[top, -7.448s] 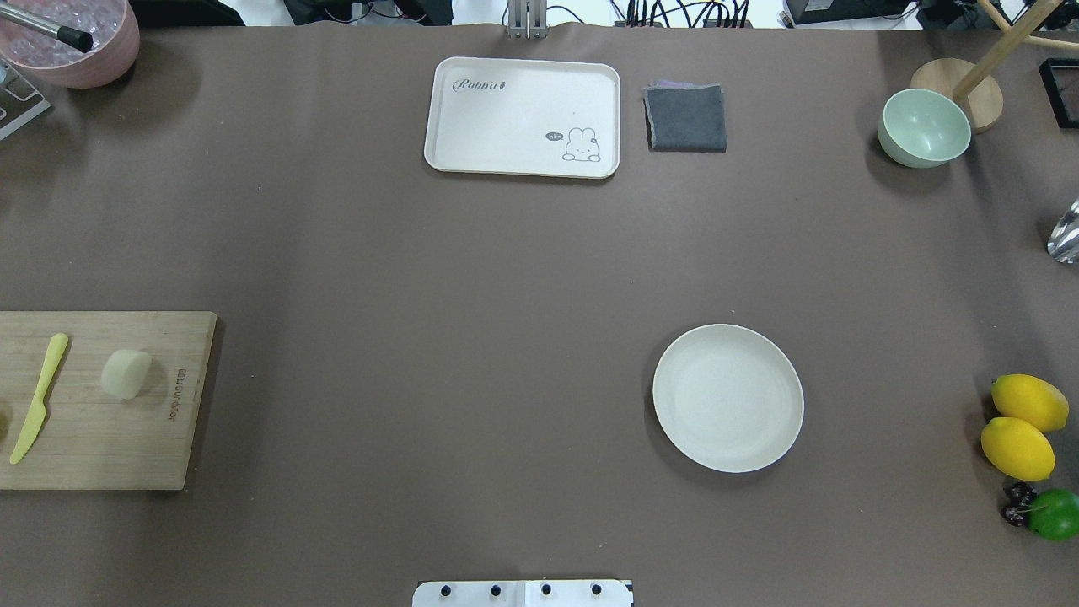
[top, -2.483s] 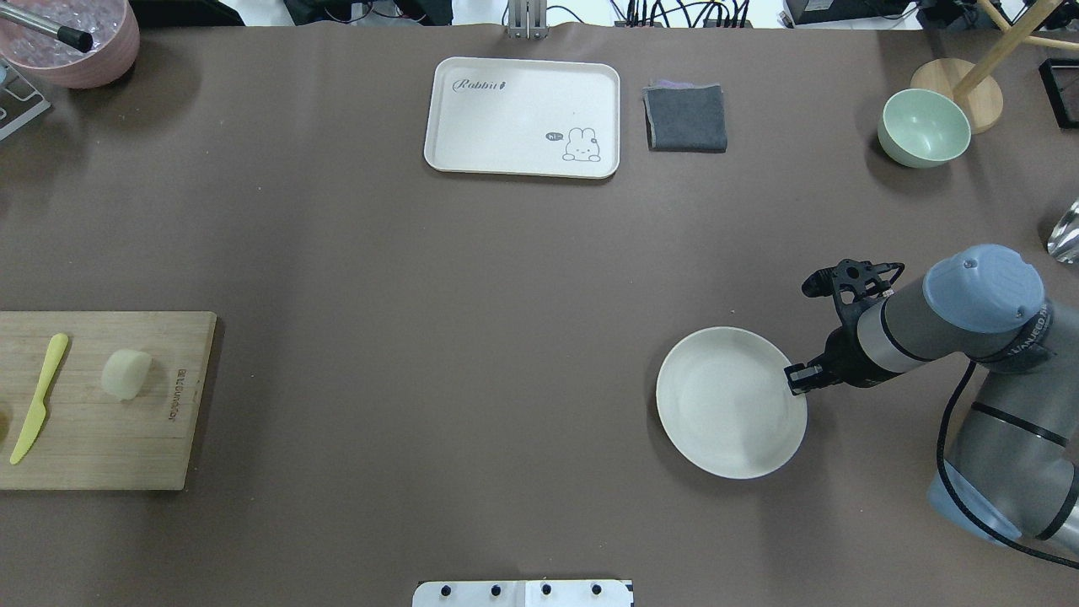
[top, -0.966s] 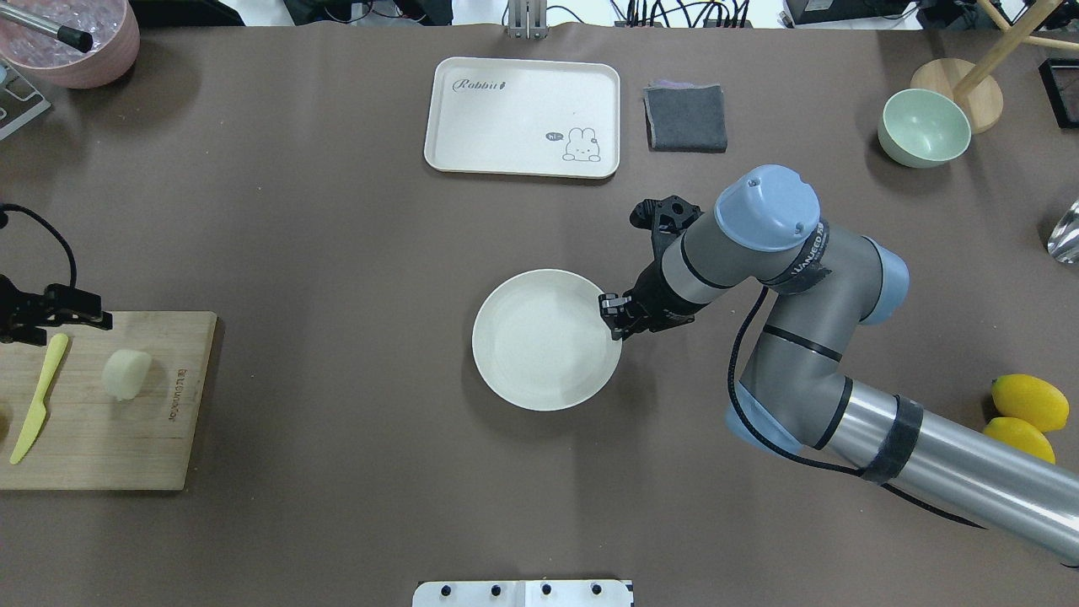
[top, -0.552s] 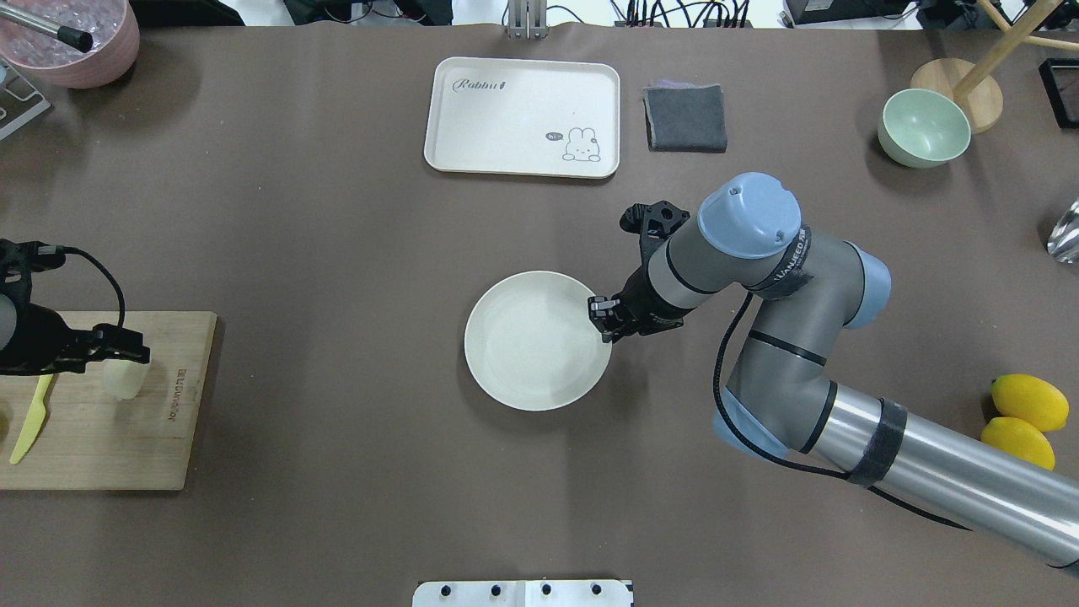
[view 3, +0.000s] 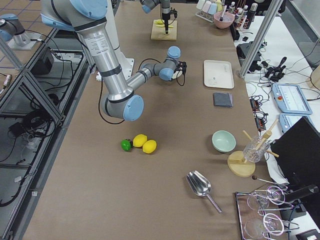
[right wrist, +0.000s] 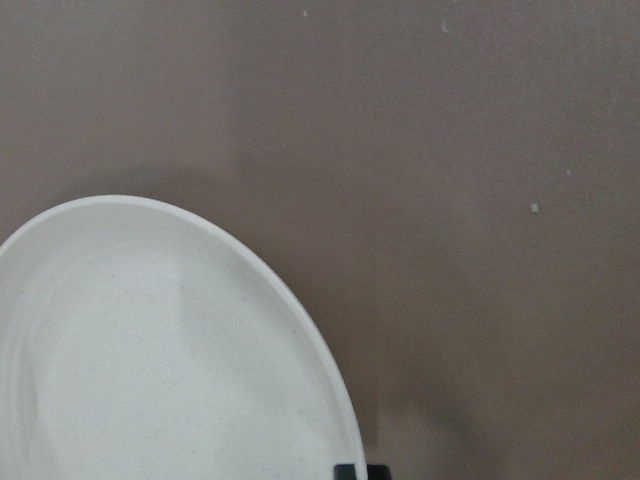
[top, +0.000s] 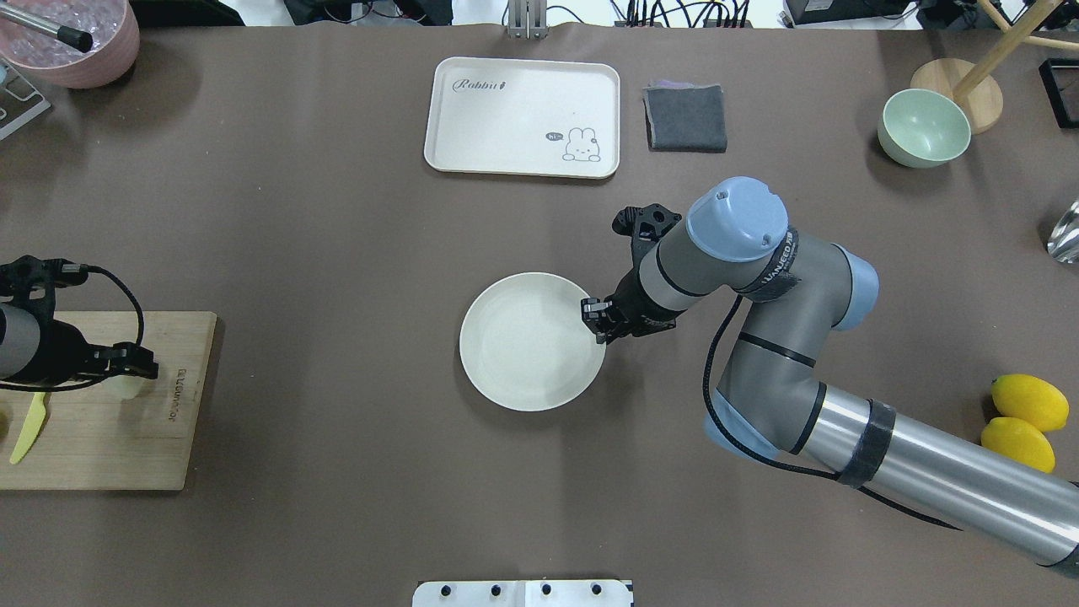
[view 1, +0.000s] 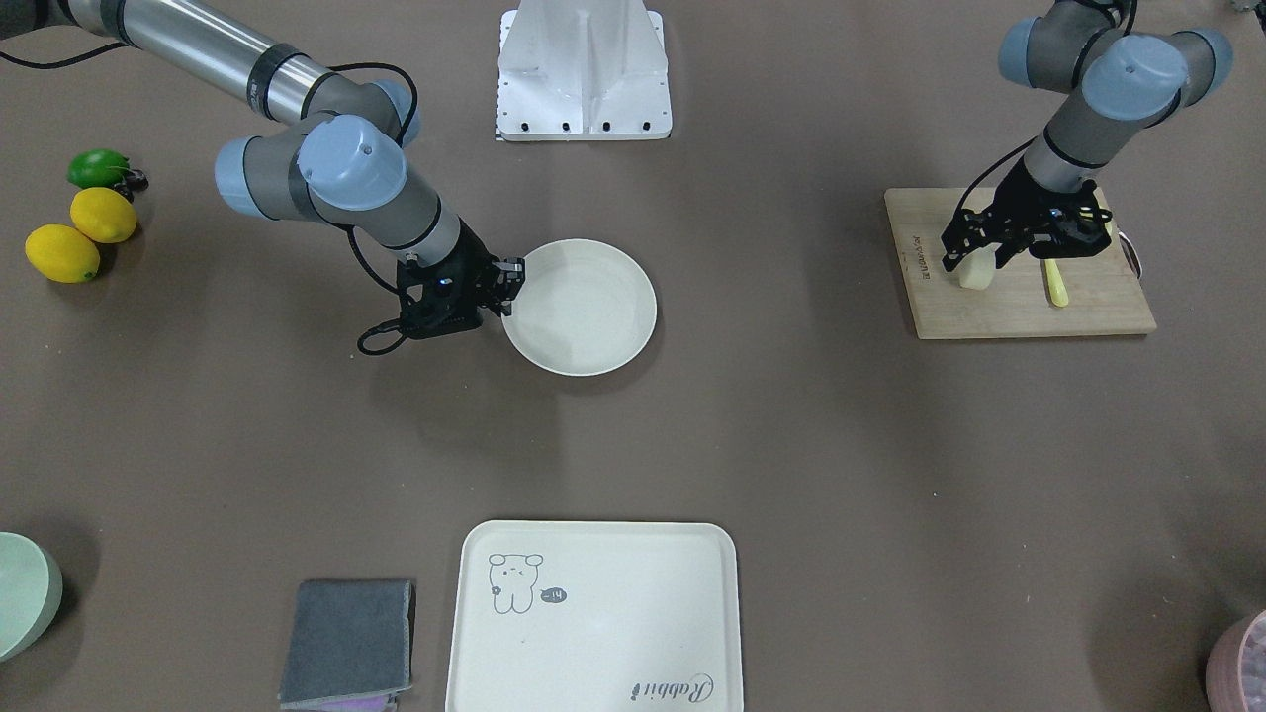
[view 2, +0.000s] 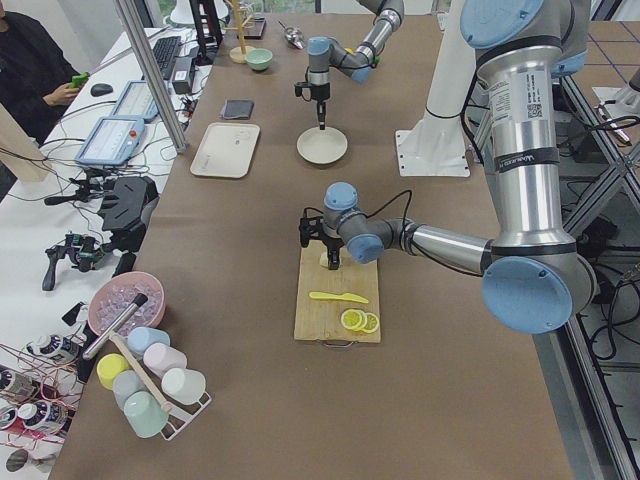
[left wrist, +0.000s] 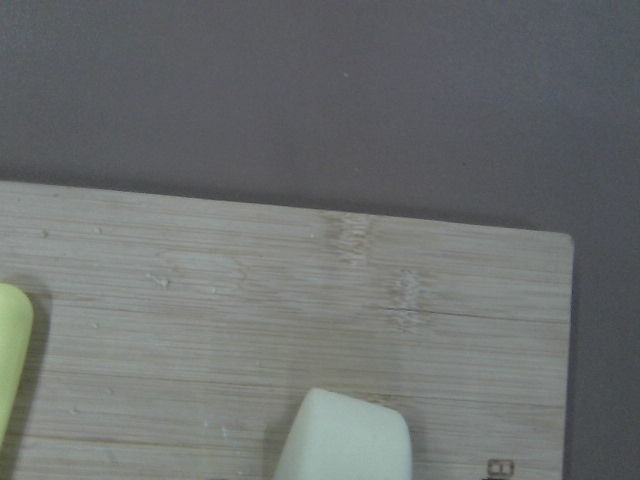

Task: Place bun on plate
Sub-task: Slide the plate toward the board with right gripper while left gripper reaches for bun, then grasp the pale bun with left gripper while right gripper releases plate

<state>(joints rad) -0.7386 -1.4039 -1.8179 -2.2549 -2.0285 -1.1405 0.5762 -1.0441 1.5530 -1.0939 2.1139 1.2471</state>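
Note:
The bun [view 1: 974, 274] lies on the wooden cutting board [view 1: 1019, 307] at the table's left end; it also shows at the bottom edge of the left wrist view as the bun [left wrist: 345, 445]. My left gripper [top: 126, 375] hangs directly over it, fingers open and straddling it, hiding most of it from above. The plate [top: 527, 346] rests near the table's middle. My right gripper [top: 595, 319] is shut on the plate's right rim; one fingertip [right wrist: 360, 470] shows at the rim's edge.
A yellow knife [top: 29, 421] lies on the board left of the bun. At the back are a cream tray [top: 523, 118], a grey cloth [top: 685, 116] and a green bowl [top: 923, 126]. Lemons [top: 1024, 417] sit at the right edge, a pink bowl [top: 72, 38] at the back left.
The right gripper has dragged the plate from the right side to the middle, lately a little further left. The left arm has come in over the board and settled around the bun.

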